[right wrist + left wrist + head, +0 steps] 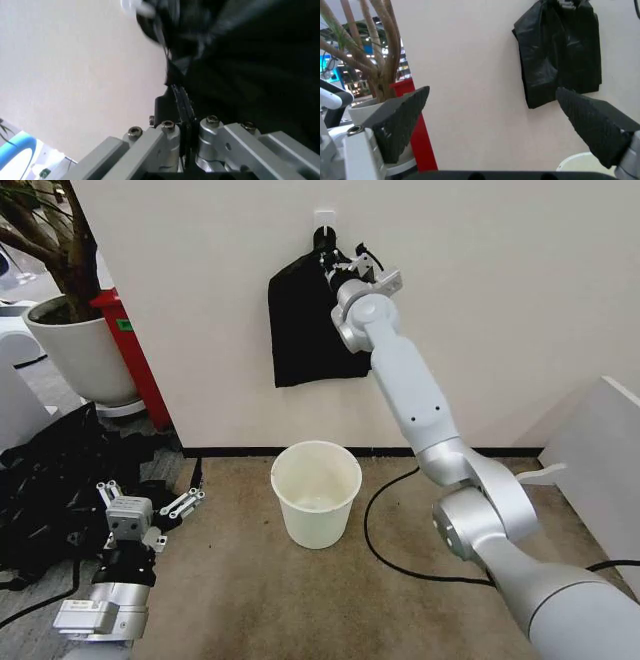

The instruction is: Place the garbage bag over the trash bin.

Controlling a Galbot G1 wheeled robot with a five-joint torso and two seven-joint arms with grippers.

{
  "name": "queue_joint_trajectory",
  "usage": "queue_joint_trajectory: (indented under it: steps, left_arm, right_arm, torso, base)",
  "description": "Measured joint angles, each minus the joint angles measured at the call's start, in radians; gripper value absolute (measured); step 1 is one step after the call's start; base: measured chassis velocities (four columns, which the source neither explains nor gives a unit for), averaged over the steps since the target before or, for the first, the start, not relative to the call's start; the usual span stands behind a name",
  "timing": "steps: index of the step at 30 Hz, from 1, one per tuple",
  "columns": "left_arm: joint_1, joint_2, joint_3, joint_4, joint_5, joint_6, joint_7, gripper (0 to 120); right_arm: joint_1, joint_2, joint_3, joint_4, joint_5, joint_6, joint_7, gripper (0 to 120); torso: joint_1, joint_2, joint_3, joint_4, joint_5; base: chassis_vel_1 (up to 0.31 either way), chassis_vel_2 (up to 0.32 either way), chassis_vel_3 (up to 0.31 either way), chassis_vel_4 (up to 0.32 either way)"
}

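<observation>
Hanging from a white hook high on the wall, the garbage bag is flat, black and shiny. Your right gripper is up at the top of the bag, just under the hook. In the right wrist view you see its fingers pressed tight together with the black plastic pinched between them. The rest of the bag hangs down the wall.

Your trash bin stands upright on the brown carpet, near the wall and right below the bag. It is white and round.

Your left gripper is low down on your left, well apart from the bin. Its jaws are wide apart with nothing between them. Close beside it lies a big black plastic heap. Behind that stands a white plant pot with a tree.
</observation>
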Motion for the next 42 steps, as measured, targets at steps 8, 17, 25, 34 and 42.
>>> queue_joint_trajectory:
  steps: [8, 17, 25, 34, 42]
  left_arm:
    - [0.002, 0.004, -0.002, 0.000, -0.003, 0.000, 0.000, 100]
    - [0.001, 0.002, -0.003, 0.000, -0.004, -0.003, -0.002, 100]
    - [-0.001, 0.002, -0.002, 0.004, -0.005, -0.006, -0.003, 100]
    - [-0.004, 0.002, -0.003, 0.010, -0.007, -0.010, -0.004, 100]
    - [-0.008, 0.003, -0.006, 0.013, -0.007, -0.013, -0.005, 100]
  right_arm:
    - [-0.062, 0.000, -0.013, 0.038, -0.001, 0.006, 0.008, 0]
    - [-0.138, 0.000, -0.040, 0.119, -0.001, 0.011, 0.029, 0]
    - [-0.223, 0.000, -0.060, 0.210, -0.007, 0.010, 0.068, 0]
    - [-0.317, -0.037, -0.083, 0.307, -0.006, 0.008, 0.109, 0]
    - [-0.373, -0.063, -0.085, 0.355, -0.007, 0.009, 0.122, 0]
  torso:
    - [0.000, 0.000, 0.000, -0.0002, 0.0000]
    - [0.000, 0.000, 0.000, 0.0001, 0.0000]
    - [0.000, 0.000, 0.000, -0.0002, 0.0000]
    - [0.000, 0.000, 0.000, -0.0004, 0.0001]
    - [0.000, 0.000, 0.000, 0.0000, 0.0001]
  base:
    - [0.000, 0.000, 0.000, 0.000]
    - [0.000, 0.000, 0.000, 0.000]
    - [0.000, 0.000, 0.000, 0.000]
    - [0.000, 0.000, 0.000, 0.000]
    - [0.000, 0.000, 0.000, 0.000]
